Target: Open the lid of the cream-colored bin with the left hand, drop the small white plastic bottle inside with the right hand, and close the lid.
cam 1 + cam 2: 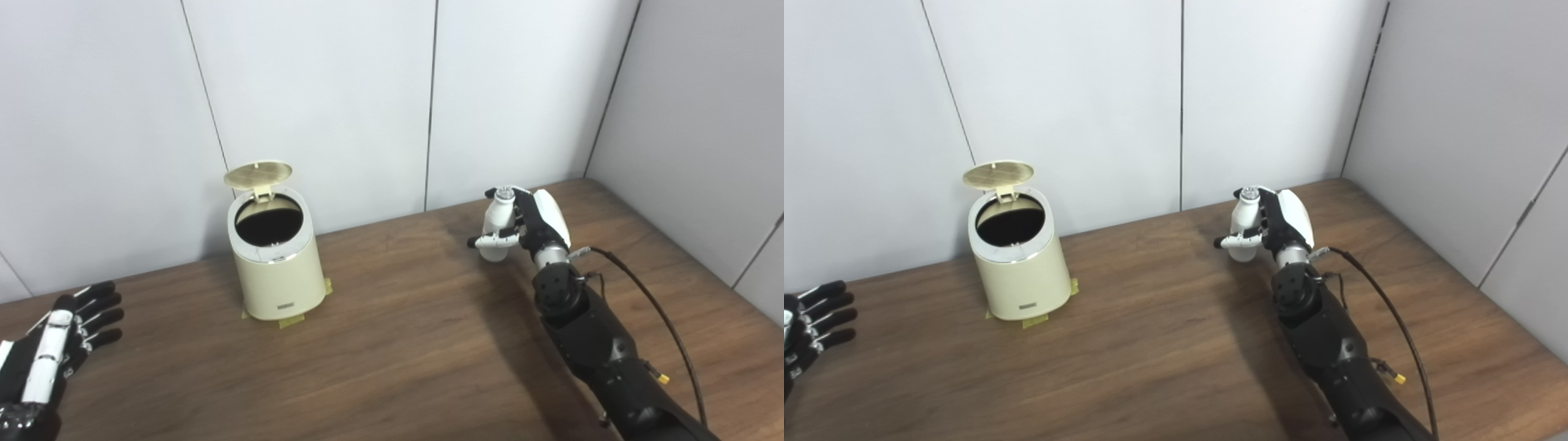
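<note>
The cream-colored bin (278, 269) stands on the wooden table (398, 343), left of centre, held down by yellow tape. Its round lid (257, 173) is tipped up at the back, and the dark opening (268, 223) faces upward. My right hand (536, 223) is closing on the small white plastic bottle (497, 226), which is upright and sits at or just above the tabletop, well to the right of the bin. My left hand (67, 334) is raised above the table's left edge, fingers spread, holding nothing, far from the bin.
Grey wall panels (367, 92) rise close behind the bin and along the table's right side. A black cable (649, 300) loops off my right forearm. Bare wood lies between bin and bottle.
</note>
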Robot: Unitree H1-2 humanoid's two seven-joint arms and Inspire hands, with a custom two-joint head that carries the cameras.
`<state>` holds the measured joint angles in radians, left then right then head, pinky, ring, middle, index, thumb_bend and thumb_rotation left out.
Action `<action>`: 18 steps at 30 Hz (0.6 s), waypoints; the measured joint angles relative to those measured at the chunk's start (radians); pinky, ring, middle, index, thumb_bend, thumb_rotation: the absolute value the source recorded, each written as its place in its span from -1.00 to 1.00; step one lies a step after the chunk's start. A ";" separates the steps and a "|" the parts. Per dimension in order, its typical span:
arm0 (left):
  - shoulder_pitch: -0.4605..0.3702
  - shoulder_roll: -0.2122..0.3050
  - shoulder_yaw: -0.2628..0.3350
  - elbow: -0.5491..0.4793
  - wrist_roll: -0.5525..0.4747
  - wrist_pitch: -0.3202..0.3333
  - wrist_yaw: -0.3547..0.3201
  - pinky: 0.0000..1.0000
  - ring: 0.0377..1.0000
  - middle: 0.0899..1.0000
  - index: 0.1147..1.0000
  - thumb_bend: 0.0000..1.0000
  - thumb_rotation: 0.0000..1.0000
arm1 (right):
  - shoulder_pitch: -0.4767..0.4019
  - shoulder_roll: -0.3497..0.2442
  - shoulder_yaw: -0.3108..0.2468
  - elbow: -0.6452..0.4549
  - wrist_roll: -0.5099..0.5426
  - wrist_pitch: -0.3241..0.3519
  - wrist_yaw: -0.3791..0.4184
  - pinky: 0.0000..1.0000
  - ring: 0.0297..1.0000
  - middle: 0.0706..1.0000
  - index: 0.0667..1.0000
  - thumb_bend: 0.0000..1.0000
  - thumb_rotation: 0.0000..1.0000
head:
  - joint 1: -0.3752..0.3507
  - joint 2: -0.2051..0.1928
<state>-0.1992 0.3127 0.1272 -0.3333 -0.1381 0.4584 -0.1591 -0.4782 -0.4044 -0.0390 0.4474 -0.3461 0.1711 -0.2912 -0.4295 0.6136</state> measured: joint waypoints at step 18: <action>0.000 0.004 0.000 -0.018 -0.001 0.005 -0.004 0.60 0.63 0.62 0.62 -0.11 0.80 | 0.006 0.012 -0.013 0.017 -0.043 -0.029 -0.113 -0.25 -0.23 -0.04 -0.08 0.03 -1.00 | 0.002 0.006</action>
<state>-0.1991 0.3163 0.1276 -0.3516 -0.1393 0.4637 -0.1631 -0.4724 -0.3922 -0.0522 0.4647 -0.3890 0.1425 -0.4038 -0.4280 0.6197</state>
